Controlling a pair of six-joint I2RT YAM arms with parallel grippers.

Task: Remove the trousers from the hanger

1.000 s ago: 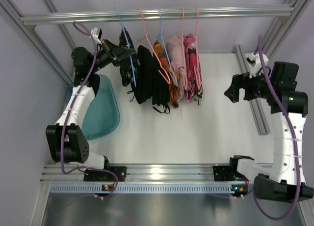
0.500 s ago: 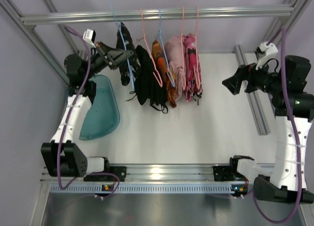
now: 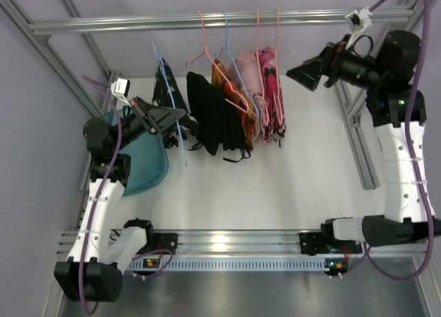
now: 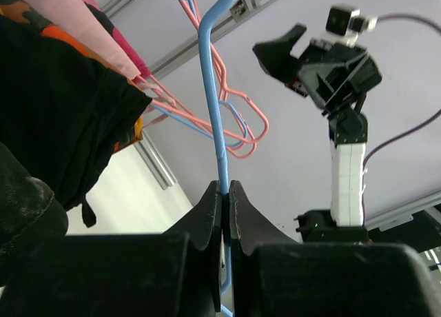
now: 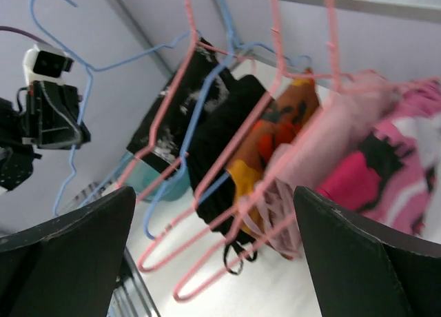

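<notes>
My left gripper (image 4: 225, 193) is pinched on the wire of the blue hanger (image 4: 212, 89), the speckled trousers (image 3: 165, 91) slumped just beside it, the plain black trousers (image 3: 209, 114) hanging next along, these 2 looking like limp, light cloth I would grab by a bunched fold, while my right gripper (image 3: 298, 74) gapes wide near the rail (image 3: 310, 15).

Matt cloth trousers (image 3: 207, 114), glossy blue hanger (image 4: 213, 89)
</notes>
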